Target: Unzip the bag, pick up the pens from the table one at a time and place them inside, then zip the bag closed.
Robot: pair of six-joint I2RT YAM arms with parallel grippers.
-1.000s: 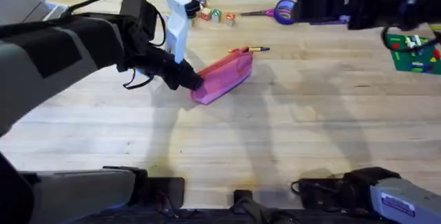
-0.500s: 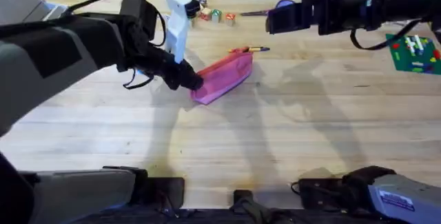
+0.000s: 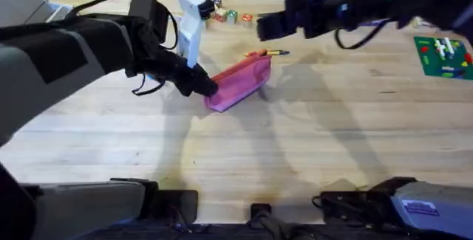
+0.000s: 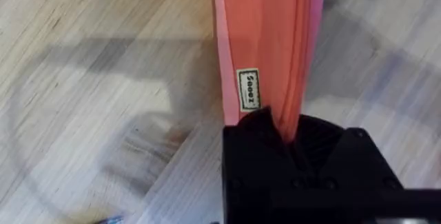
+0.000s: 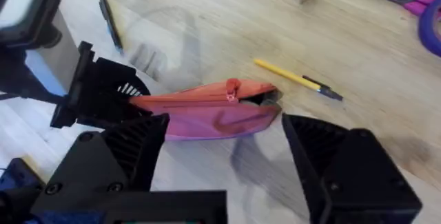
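Pinching the bag (image 3: 240,82) at its 8 o'clock end, the left claw (image 3: 205,87) stays clenched on soft, floppy fabric mid-counter (image 3: 310,144). The right claw (image 5: 224,151) hangs released above it; the zipper pull (image 5: 231,90) suits a grip. Yellow pen (image 5: 295,79) lies at 1 o'clock, with open room nearer me.
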